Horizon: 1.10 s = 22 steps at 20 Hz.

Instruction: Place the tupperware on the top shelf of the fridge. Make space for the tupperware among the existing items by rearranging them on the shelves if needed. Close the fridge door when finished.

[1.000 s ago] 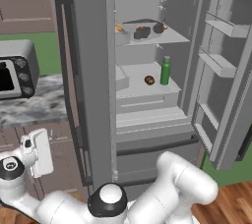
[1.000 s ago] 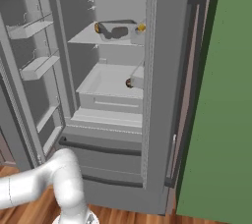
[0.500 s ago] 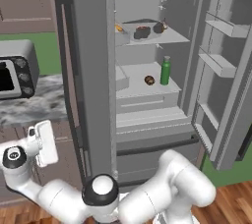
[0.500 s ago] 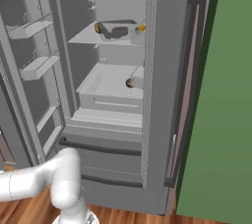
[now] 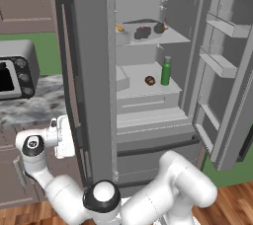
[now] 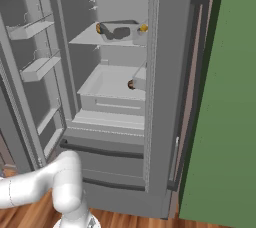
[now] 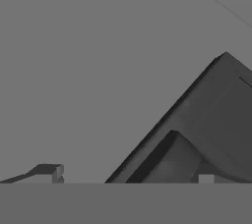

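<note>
The fridge (image 5: 94, 71) stands with both doors swung wide. On its top shelf (image 5: 174, 36) a pale tupperware (image 5: 136, 24) (image 6: 120, 28) sits among an orange-yellow piece (image 5: 119, 28) and dark lumps (image 5: 159, 27). One shelf down, a green bottle (image 5: 166, 71) stands beside a small brown round thing (image 5: 150, 80). My gripper (image 5: 69, 137) is low at the outer face of the left door, beside its dark handle (image 5: 69, 71). It is open and holds nothing. In the hand view, the gripper (image 7: 126, 176) faces the grey door panel, with the dark dispenser panel slanting close by.
The right door (image 5: 227, 71), with its narrow bins, juts out toward me. A microwave (image 5: 17, 71) sits on the marbled counter (image 5: 29, 105) left of the fridge, above brown cabinets. A green wall (image 6: 225, 122) lies to the right.
My hand has swung right and slightly up, from over the cabinet front toward the left door's handle. Things inside the fridge have not moved.
</note>
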Motion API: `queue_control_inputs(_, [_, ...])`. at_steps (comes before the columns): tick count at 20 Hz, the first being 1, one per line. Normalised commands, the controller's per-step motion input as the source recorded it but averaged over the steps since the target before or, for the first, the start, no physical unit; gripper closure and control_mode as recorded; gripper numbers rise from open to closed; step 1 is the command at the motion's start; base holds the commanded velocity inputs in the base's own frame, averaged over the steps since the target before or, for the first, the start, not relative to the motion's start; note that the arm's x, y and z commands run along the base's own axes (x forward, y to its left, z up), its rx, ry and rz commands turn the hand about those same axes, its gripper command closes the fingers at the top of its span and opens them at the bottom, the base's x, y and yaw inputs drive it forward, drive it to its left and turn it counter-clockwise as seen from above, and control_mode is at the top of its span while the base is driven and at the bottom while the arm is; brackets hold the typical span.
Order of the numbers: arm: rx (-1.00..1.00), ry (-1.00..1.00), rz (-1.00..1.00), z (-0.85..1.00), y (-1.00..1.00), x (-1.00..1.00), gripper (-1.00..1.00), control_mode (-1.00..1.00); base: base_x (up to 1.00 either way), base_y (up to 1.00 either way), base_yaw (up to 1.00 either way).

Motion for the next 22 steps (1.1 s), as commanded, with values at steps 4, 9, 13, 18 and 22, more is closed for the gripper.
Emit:
queue_control_inputs(4, [0.00, 0.00, 0.00, 0.01, -1.00, 0.03, -1.00, -1.00, 0.00, 0.00, 0.00])
queue_control_inputs(9, [0.00, 0.00, 0.00, 0.00, -1.00, 0.11, -1.00, -1.00, 0.00, 0.00, 0.00])
queue_control_inputs(13, [0.00, 0.00, 0.00, 0.01, -1.00, 0.25, -1.00, -1.00, 0.00, 0.00, 0.00])
queue_control_inputs(18, [0.02, 0.00, 0.00, 0.13, -0.96, 0.39, -1.00, -1.00, 0.00, 0.00, 0.00])
queue_control_inputs(22, [0.04, 0.01, 0.01, 0.16, -0.85, 0.44, -1.00, -1.00, 0.00, 0.00, 0.00])
